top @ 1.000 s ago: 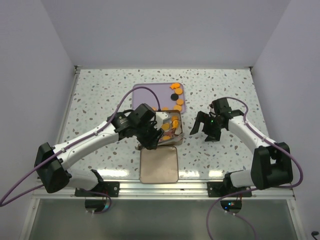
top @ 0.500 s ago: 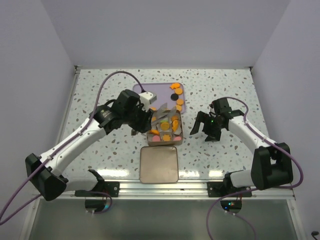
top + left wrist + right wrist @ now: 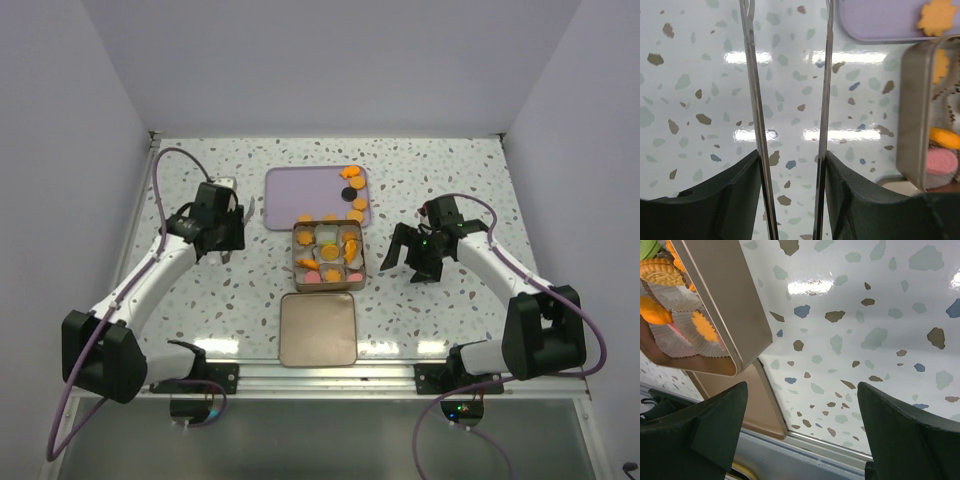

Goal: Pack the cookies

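Note:
Orange and pink cookies (image 3: pixel 349 243) lie in white paper cups inside the square metal tin (image 3: pixel 363 262) at mid-table. More orange cookies (image 3: pixel 358 204) and one black one (image 3: pixel 352 183) sit along the right side of the purple tray (image 3: pixel 300 190). My left gripper (image 3: pixel 228 245) hangs left of the tin, over bare table. It holds a pair of metal tongs, whose two thin blades (image 3: pixel 752 75) stand apart. The right gripper (image 3: pixel 408 262) is wide open and empty, right of the tin. Its wrist view shows the right gripper (image 3: pixel 802 390), the tin's wall (image 3: pixel 725 305) and cookies (image 3: pixel 705 325).
The tin's lid (image 3: pixel 318 328) lies flat just in front of the tin, near the table's front rail; it shows in the right wrist view as the lid (image 3: pixel 735 400). White walls enclose the speckled table on three sides.
My left arm has swung from over the tin back to the left and far side, and the tongs' blades have spread slightly. The right arm has not moved.

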You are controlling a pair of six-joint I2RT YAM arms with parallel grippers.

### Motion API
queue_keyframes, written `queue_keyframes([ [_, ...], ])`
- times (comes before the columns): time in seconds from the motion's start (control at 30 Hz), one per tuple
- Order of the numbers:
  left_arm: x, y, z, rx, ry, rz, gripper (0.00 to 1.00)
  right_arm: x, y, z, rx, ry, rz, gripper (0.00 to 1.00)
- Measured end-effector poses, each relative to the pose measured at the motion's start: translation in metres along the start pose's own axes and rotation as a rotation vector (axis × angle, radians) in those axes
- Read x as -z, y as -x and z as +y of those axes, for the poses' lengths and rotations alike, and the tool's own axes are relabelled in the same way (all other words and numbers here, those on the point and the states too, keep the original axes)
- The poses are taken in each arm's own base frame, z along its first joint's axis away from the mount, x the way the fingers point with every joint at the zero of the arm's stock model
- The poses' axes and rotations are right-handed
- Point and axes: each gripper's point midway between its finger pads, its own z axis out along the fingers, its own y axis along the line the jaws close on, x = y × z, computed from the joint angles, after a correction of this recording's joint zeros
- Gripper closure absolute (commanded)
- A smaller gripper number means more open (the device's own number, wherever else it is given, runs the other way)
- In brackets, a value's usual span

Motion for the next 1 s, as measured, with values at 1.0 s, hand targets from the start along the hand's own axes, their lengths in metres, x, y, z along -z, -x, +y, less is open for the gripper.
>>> queue_keyframes([
  [1.0, -0.062, -0.030, 0.036, 0.125, 0.060, 0.077, 0.20, 0.013, 0.001, 0.000, 0.029, -0.005, -0.043, 0.06],
])
